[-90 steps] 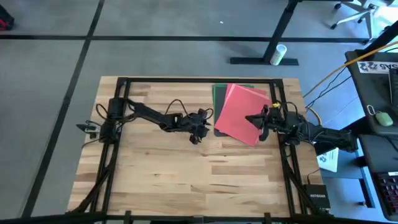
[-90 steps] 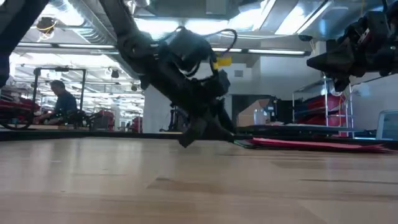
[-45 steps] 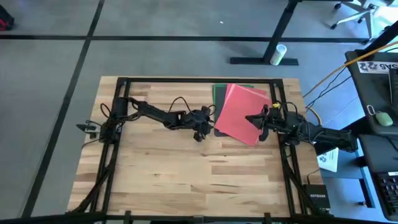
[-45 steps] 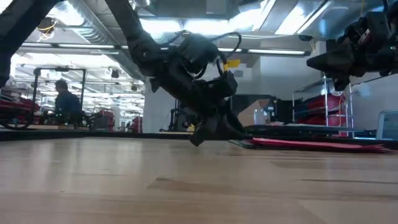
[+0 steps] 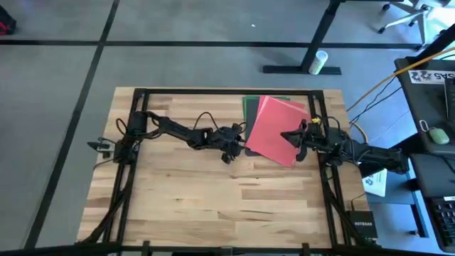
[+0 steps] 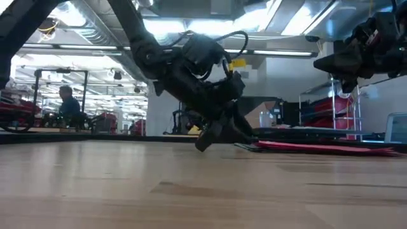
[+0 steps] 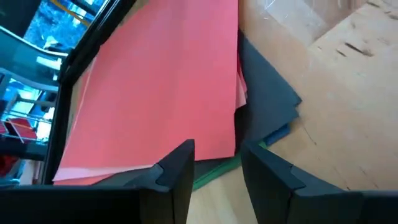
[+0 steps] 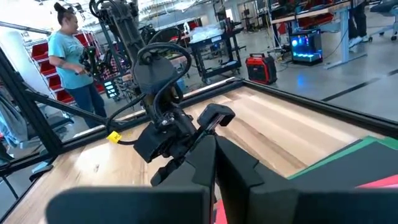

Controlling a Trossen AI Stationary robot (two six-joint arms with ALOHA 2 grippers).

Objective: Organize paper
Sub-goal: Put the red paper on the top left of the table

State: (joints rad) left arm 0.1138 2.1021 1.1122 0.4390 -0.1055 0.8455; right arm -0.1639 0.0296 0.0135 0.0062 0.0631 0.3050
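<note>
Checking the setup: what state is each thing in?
Red sheet: on top of the stack, skewed.
Green sheet: flat, underneath.
Grey sheet: flat, partly covered.
Left gripper: open, at the stack's edge.
Right gripper: shut, above the red sheet.

The table is made of light, smooth wood planks. The paper looks thin, flat and matt. The left gripper looks dark, matt plastic.
</note>
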